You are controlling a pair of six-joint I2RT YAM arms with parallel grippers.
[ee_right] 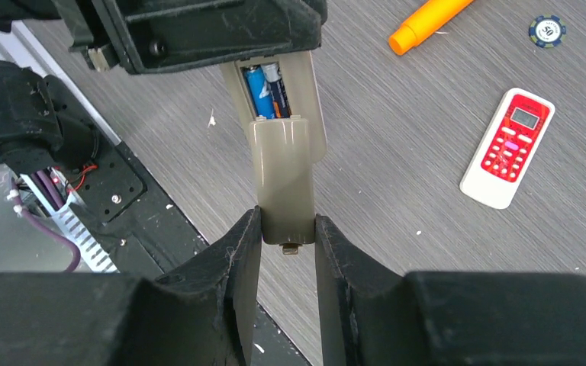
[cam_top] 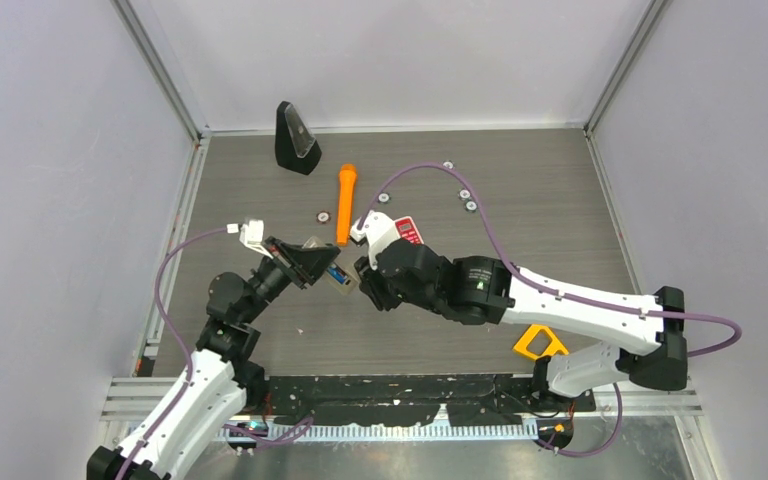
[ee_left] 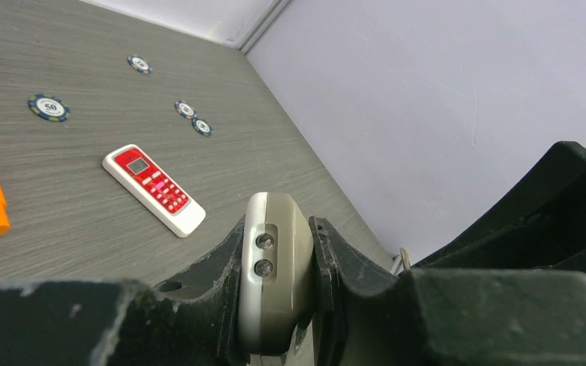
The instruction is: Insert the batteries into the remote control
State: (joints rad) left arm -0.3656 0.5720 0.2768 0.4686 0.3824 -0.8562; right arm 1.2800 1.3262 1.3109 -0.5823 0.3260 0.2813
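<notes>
Batteries (ee_right: 265, 90) lie in the open bay; your left end effector (ee_left: 276, 236) clamps the grey remote (ee_left: 275, 290), right end effector (ee_right: 288, 223) clamps its cover (ee_right: 282, 168).

Legible marks: one number only.

In my left wrist view, the poker chip (ee_left: 49, 107) on the tabletop (ee_left: 61, 198), beyond the red-and-white remote (ee_left: 153, 189) and to its left, reads "50" on its white centre.

In my right wrist view, a second chip (ee_right: 547, 30), above that remote, appears to read "50" too; same chip or not, cannot tell.

Remote's screen and keys: too small to read.

Blue battery (ee_right: 258, 91) in the grey remote (ee_right: 282, 160): print blurred, illegible.
</notes>
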